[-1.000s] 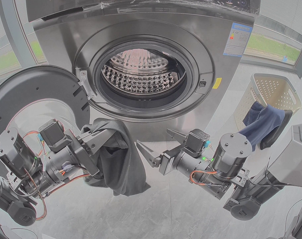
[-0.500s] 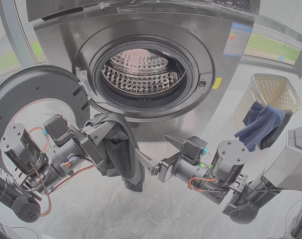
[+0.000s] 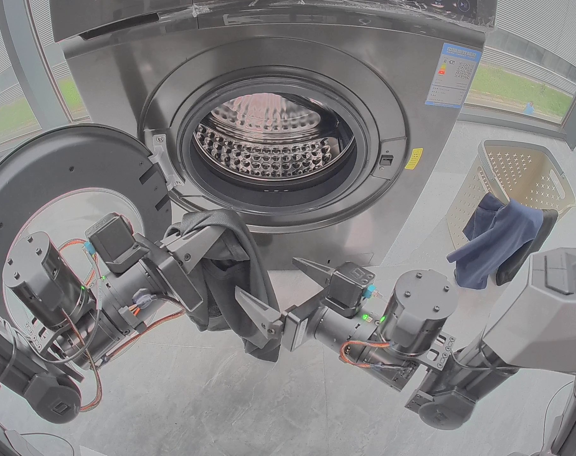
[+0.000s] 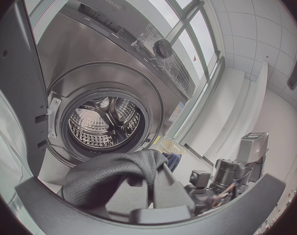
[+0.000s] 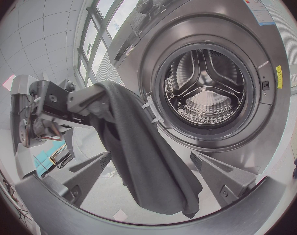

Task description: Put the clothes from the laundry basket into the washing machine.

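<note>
Dark grey garment (image 3: 237,273) clenched in left gripper (image 3: 204,242) fingers, outside steel drum (image 3: 272,137); right gripper (image 3: 266,278) fingers released; blue clothes (image 3: 497,239) on beige basket (image 3: 522,150).

The left gripper (image 3: 196,247) is holding the limp dark grey cloth garment (image 3: 234,267) in front of the silver-grey metal washing machine (image 3: 389,83), while the right gripper (image 3: 270,281), jaws spread, is sliding leftward against the garment's hanging hem.
</note>
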Controlling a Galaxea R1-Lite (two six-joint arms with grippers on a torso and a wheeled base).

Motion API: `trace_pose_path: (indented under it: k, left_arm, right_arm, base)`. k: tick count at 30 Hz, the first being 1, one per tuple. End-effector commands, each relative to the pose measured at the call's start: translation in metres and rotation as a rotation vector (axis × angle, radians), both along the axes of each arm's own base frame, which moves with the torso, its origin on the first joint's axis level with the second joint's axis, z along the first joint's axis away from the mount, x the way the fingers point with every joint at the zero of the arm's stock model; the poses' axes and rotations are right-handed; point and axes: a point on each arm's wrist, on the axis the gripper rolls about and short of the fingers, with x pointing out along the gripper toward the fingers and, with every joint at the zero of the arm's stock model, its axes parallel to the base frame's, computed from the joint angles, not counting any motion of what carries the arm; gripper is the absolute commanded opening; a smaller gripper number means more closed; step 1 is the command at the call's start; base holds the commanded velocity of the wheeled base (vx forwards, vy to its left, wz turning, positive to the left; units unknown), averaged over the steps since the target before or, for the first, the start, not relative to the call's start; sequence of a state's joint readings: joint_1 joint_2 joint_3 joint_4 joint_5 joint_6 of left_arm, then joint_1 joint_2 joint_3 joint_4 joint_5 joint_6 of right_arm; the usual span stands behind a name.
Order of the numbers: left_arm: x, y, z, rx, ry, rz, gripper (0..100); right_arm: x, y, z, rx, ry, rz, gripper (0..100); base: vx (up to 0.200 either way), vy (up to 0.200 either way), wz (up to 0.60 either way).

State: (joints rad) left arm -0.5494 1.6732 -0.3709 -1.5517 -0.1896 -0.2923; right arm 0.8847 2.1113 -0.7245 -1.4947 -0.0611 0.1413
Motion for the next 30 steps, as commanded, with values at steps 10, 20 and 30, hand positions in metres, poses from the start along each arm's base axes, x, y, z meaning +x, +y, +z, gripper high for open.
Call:
trace_pose_path:
  k: [10, 20, 30]
  left_arm:
    - [-0.006, 0.0, 0.002, -0.009, -0.001, -0.018, 0]
    - [-0.007, 0.0, 0.001, -0.005, 0.004, -0.022, 0]
    - [-0.004, 0.0, 0.002, -0.008, -0.005, -0.012, 0]
  right_arm:
    - [0.089, -0.036, -0.017, -0.014, -0.04, -0.23, 100]
    - [0.107, -0.068, -0.005, -0.008, -0.054, -0.326, 100]
    - [0.095, -0.067, -0.009, -0.023, -0.035, -0.311, 100]
  base:
    - [0.0, 0.0, 0.0]
    - [0.0, 0.0, 0.0]
    - [0.0, 0.0, 0.0]
